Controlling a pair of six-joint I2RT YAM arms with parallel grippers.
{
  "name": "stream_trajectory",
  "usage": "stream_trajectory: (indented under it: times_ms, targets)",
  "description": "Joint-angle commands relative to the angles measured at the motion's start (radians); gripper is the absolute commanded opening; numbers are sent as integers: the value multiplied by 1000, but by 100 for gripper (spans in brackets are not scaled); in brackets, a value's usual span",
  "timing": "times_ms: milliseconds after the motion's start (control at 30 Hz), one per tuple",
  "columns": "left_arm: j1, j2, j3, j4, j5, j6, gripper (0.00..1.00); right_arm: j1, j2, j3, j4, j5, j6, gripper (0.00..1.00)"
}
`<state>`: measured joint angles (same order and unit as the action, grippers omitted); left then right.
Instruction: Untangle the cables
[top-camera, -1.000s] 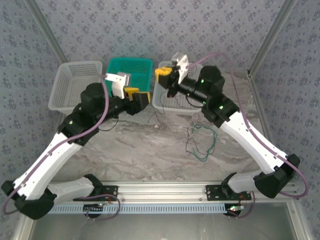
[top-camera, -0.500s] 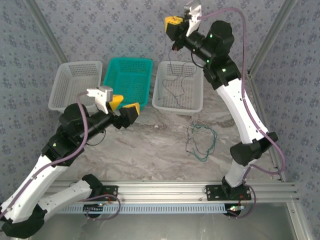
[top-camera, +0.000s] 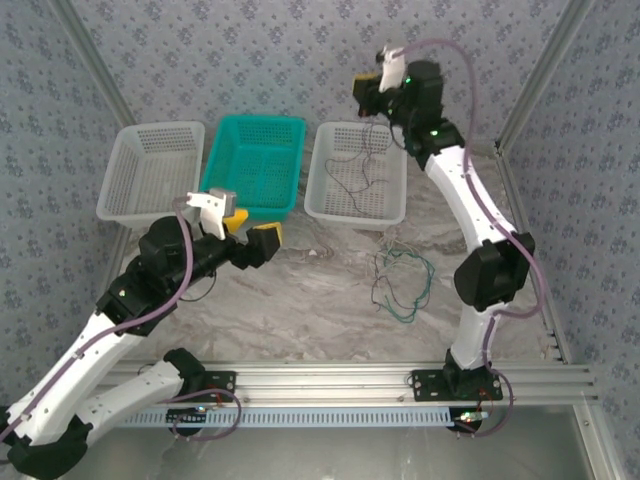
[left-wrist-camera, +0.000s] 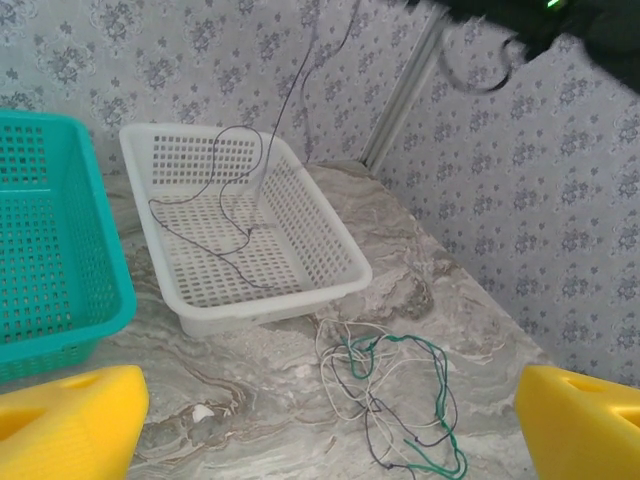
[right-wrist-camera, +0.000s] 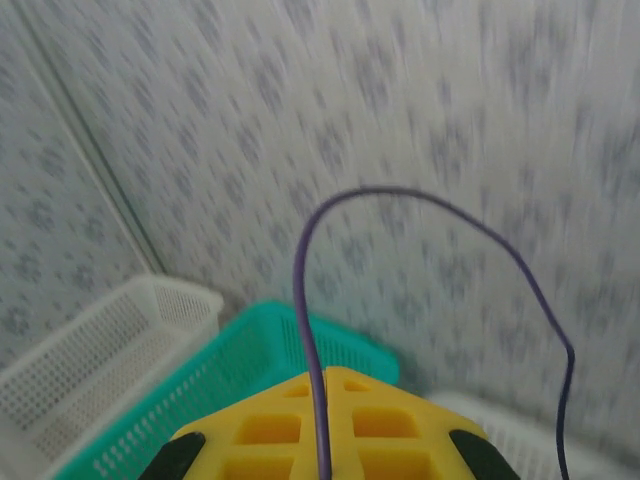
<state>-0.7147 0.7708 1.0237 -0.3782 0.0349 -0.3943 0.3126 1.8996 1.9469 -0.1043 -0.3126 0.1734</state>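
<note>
Clenching a dark cable cut off at the view's edge is the right tool; the left tool gapes.

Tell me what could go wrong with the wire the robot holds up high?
The right gripper pinches the dark cable high above the white basket; when dropped, the top part might flop over the rim instead of inside. The tangle of green, white and dark wires lies bunched together, so the open left gripper could lift several wires at once.
</note>
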Motion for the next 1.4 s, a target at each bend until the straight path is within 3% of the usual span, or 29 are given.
stream_trajectory:
  times_ms: [0, 133, 200, 300, 400, 500, 633, 800, 900, 1000, 1167, 1367]
  targets:
    - [-2, 6, -8, 19, -10, -25, 95, 1, 89, -118, 5, 72, 104, 7]
    - [-2, 18, -13, 14, -13, -35, 95, -17, 198, -110, -76, 107, 259, 23]
    - [-2, 31, -7, 4, -13, -35, 95, -30, 249, -28, -188, 88, 308, 39]
    - [-2, 51, 5, -25, -23, -32, 95, -37, 274, 128, -383, 67, 313, 55]
    - [-3, 66, -5, -20, -37, -45, 95, -39, 203, 170, -459, 75, 317, 67]
    - [-3, 84, -28, 20, -24, -65, 95, -45, 66, 97, -446, 89, 314, 74]
    - [-2, 133, -37, 57, 1, -73, 95, -59, -179, -149, -392, 105, 291, 75]
    - [-4, 198, -75, 129, 27, -93, 93, -58, -603, -667, -262, 358, 340, 73]
    - [-7, 231, -120, 198, 54, -119, 91, -67, -799, -912, -311, 491, 406, 73]
    - [-15, 275, -151, 256, 79, -151, 90, -86, -915, -1071, -377, 521, 436, 75]
    - [-65, 362, -164, 315, 93, -176, 90, -138, -894, -1236, -389, 445, 432, 81]
    - [-129, 453, -118, 290, 95, -163, 92, -174, -626, -1257, -280, 274, 345, 81]
